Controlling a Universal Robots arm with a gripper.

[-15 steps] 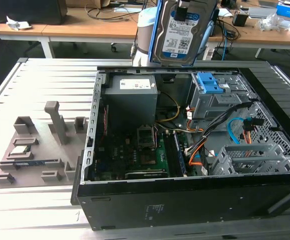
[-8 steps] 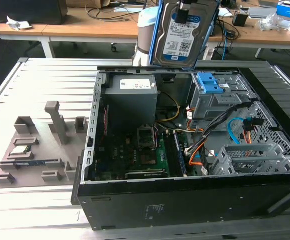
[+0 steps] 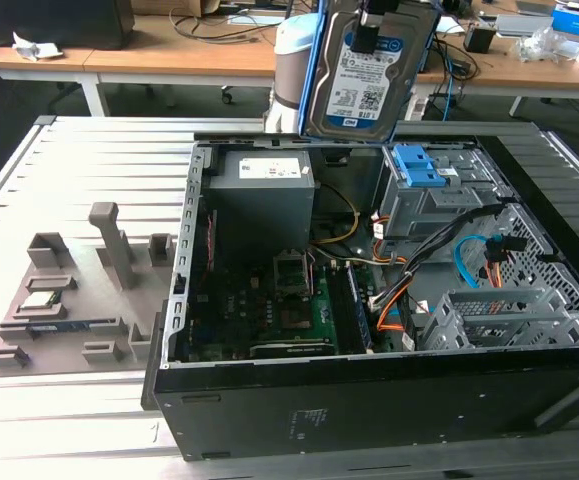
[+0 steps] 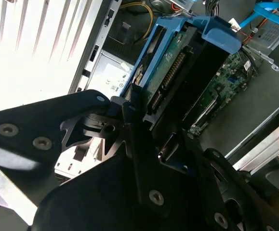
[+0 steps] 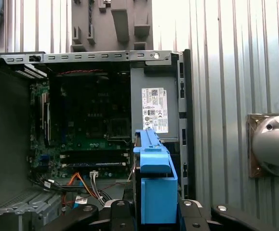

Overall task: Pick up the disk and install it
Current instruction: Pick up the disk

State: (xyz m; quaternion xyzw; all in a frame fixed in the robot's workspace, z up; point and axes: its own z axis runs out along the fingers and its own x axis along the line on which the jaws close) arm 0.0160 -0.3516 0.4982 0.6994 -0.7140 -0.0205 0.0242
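Gripping the disk [image 5: 156, 185] across its thickness near its top edge, my pincer [image 5: 153, 211] is closed just as far as the disk's thickness allows. The fingers press on the disk's two faces, one on the label face and one on the circuit face, so that the metal body takes the squeeze. The disk hangs on edge in the air above the computer case [image 3: 369, 400], touching nothing but me; in the exterior view its label faces the camera. Held this high, it is clear of the case walls. The case lies on its side with the panel off, so its inside opens upward toward me. Down in it sit the power supply [image 3: 261, 190] and, toward the exterior view's right, the drive bay [image 3: 424, 175] with blue latches. Farther off, at the exterior view's left, a grey holder tray [image 3: 69, 300] rests on the slatted table [image 3: 29, 170].
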